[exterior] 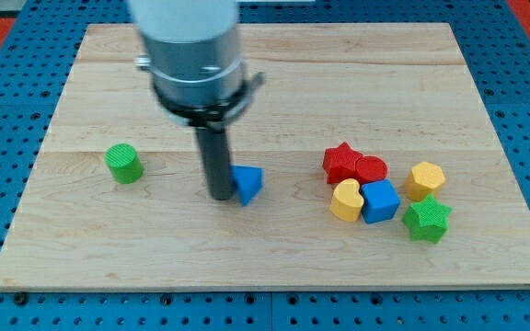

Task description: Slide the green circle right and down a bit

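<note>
The green circle [123,163] is a short green cylinder standing alone at the view's left on the wooden board [274,83]. My tip [221,196] is near the board's middle, well to the right of the green circle and slightly lower. It touches or nearly touches the left side of a blue triangle block [247,183].
A cluster sits at the view's right: a red star [341,162], a red circle [371,169], a yellow heart-like block [346,200], a blue cube [381,201], a yellow hexagon [425,179] and a green star [427,220]. The arm's grey body [191,55] hangs over the upper middle.
</note>
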Robot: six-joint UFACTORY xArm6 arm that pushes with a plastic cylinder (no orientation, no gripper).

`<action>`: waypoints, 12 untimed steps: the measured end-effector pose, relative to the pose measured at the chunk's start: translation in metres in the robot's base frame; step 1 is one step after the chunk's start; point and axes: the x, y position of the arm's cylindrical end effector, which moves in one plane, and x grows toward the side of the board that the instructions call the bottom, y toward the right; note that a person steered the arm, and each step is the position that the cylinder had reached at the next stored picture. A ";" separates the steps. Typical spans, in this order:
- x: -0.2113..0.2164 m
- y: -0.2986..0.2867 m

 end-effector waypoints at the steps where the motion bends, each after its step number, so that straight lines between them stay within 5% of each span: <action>1: 0.000 0.039; 2: 0.002 0.059; 4: 0.061 -0.075; 6: 0.004 -0.236; 7: -0.042 -0.246; 9: -0.046 -0.121; 12: -0.045 -0.076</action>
